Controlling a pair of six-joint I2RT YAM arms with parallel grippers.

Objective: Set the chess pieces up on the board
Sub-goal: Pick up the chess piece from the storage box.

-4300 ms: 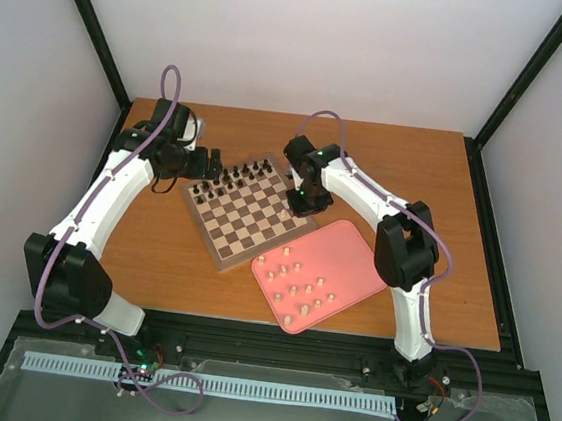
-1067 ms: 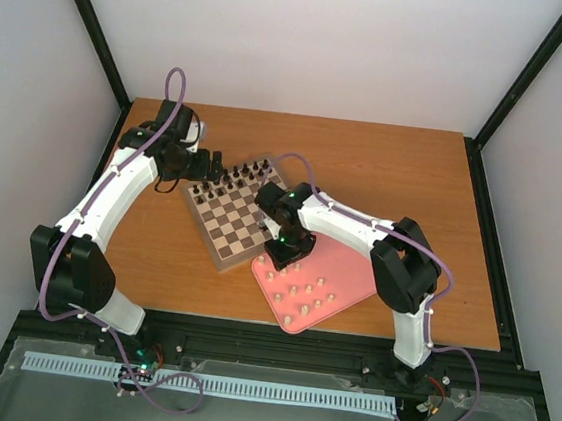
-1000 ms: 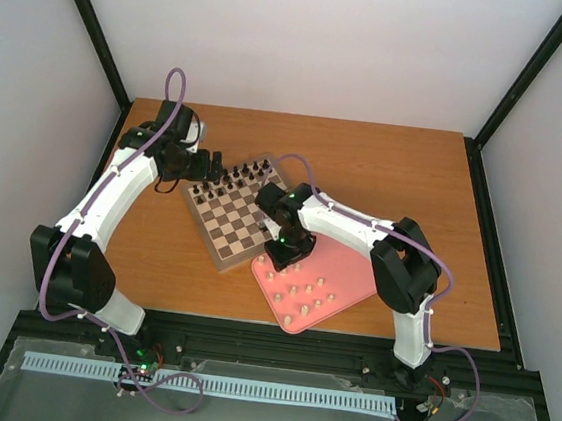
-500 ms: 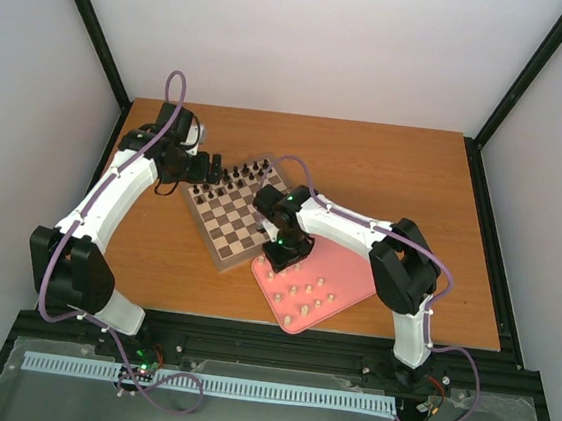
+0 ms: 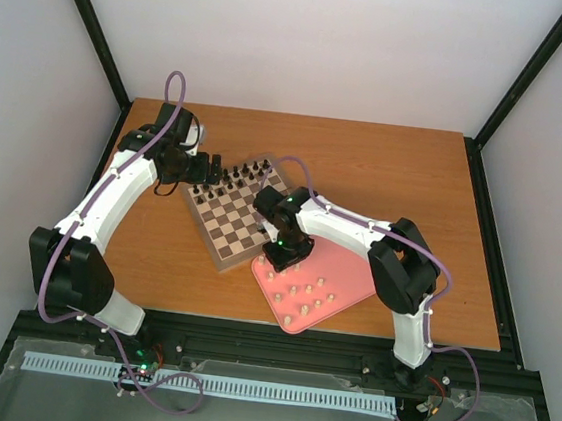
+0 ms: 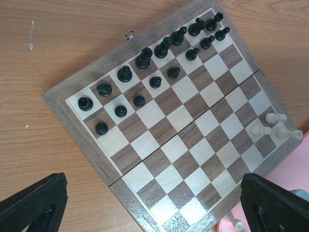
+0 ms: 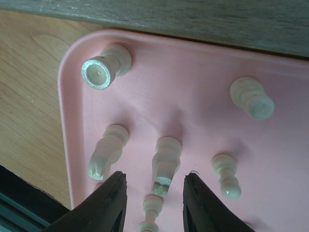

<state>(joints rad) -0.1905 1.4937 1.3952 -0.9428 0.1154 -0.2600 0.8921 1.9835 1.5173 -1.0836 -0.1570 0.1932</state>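
Pick-up step: the right gripper point(image 7: 153, 186) hangs low over the pink tray point(image 7: 289, 121), jaws half open and empty, with one pale chess piece point(image 7: 165, 162) between them. Next it must close squarely, then lift.

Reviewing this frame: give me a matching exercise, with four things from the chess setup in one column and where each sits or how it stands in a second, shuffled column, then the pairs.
Column one
1. black pieces
2. placed pale pieces
3. pink tray
4. right gripper

Column two
A. jaws open either side of a pale piece standing on the tray
B. two rows along one edge of the board
C. on the table beside the board, carrying loose pale pieces
D. grouped near the board corner closest to the tray

Pairs: 1-B; 2-D; 3-C; 4-A
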